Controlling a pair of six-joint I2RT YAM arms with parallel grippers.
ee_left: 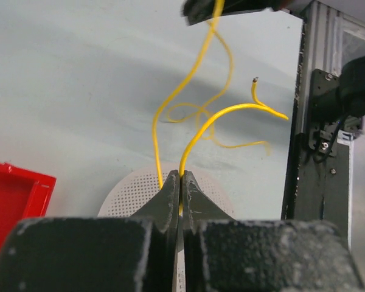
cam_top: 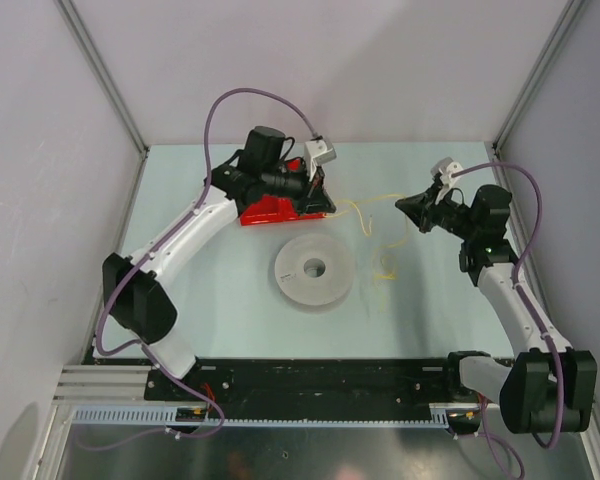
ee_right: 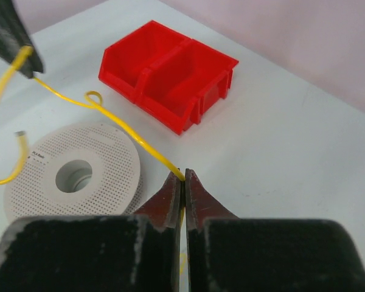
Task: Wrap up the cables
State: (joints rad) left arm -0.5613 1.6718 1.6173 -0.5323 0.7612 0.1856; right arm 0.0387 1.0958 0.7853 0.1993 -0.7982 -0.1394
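A thin, kinked yellow cable hangs between my two grippers above the pale table. My left gripper is shut on one stretch of it; in the left wrist view the cable rises out of the closed fingertips, with a second strand beside them. My right gripper is shut on another stretch, and the cable runs from its closed tips up left to the left gripper. A loose cut end curls free. More loops lie on the table.
A white perforated spool lies flat mid-table, below the cable. A red two-compartment bin sits under the left arm's wrist. Enclosure walls and metal frame posts surround the table. Purple arm cords loop over both arms.
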